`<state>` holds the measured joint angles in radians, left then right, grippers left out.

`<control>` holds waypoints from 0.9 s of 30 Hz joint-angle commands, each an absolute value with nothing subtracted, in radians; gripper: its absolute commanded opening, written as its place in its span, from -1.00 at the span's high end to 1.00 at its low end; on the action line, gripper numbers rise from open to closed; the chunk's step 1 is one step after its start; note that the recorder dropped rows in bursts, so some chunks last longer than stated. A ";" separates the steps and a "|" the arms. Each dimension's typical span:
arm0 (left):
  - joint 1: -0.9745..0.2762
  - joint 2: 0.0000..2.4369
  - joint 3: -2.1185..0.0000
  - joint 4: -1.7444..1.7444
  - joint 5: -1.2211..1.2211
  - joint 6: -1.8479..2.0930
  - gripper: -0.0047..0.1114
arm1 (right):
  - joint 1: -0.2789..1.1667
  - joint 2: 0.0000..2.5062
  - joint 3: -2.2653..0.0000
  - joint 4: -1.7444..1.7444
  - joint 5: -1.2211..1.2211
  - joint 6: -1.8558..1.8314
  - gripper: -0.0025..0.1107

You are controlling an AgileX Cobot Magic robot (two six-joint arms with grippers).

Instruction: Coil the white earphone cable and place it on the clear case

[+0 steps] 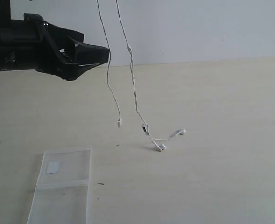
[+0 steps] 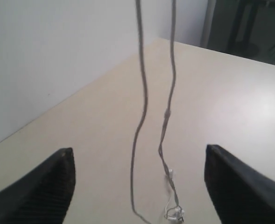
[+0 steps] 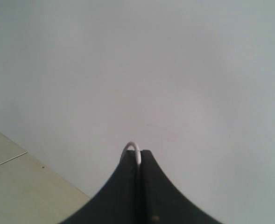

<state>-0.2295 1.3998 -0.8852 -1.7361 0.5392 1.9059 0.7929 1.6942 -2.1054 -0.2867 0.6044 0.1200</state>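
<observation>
The white earphone cable (image 1: 133,88) hangs in two strands from above the exterior view's top edge. One strand ends at the plug (image 1: 119,122) just above the table; the other carries the inline remote (image 1: 145,129) and ends at two earbuds (image 1: 160,146) resting on the table. My right gripper (image 3: 139,155) is shut on a loop of the cable (image 3: 131,148), high up and out of the exterior view. My left gripper (image 1: 97,54) hovers open left of the strands, which hang between its fingers (image 2: 58,182) in the left wrist view. The clear case (image 1: 62,189) lies open at the front left.
The pale tabletop (image 1: 212,116) meets a white wall (image 1: 198,28) at the back. A white label (image 1: 52,167) sits on the case's far half. Dark furniture legs (image 2: 249,28) stand beyond the table's far edge in the left wrist view.
</observation>
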 commanded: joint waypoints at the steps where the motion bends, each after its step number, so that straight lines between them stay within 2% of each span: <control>1: -0.234 1.421 -0.924 -1.744 0.579 1.904 -0.36 | 0.789 1.699 -2.112 -0.295 0.589 0.112 0.96; 9: -0.290 1.498 -1.004 -1.744 0.571 1.899 -0.36 | 0.789 1.701 -2.112 -0.295 0.573 0.112 0.96; 24: -0.447 1.544 -1.093 -1.744 0.250 1.817 -0.36 | 0.789 1.705 -2.112 -0.335 0.569 0.132 0.96; 27: -0.451 1.552 -1.096 -1.744 0.251 1.786 -0.16 | 0.789 1.706 -2.112 -0.338 0.571 0.132 0.96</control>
<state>-0.4453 1.5506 -1.0893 -1.7361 0.2594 1.8157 0.7929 1.7040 -2.1054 -0.3270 0.5853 0.1263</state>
